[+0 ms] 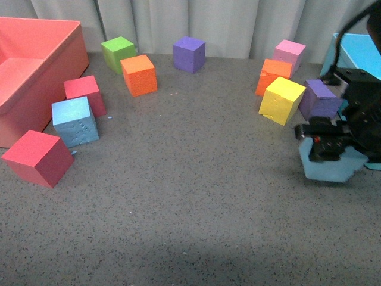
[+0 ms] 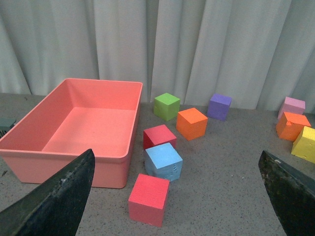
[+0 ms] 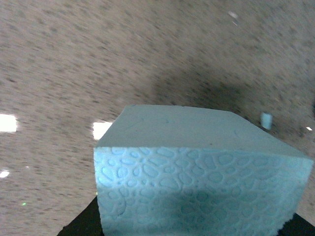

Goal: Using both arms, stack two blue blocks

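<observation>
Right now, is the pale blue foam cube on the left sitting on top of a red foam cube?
No, the pale blue foam cube rests directly on the grey table, between two red foam cubes.

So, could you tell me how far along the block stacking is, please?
Done: the right hand has gripped the right-side blue block. In hand: it holds that block in front of a purple cube. Left: the left-side blue block sits untouched between red cubes, with the left hand open before it; nothing is stacked.
</observation>
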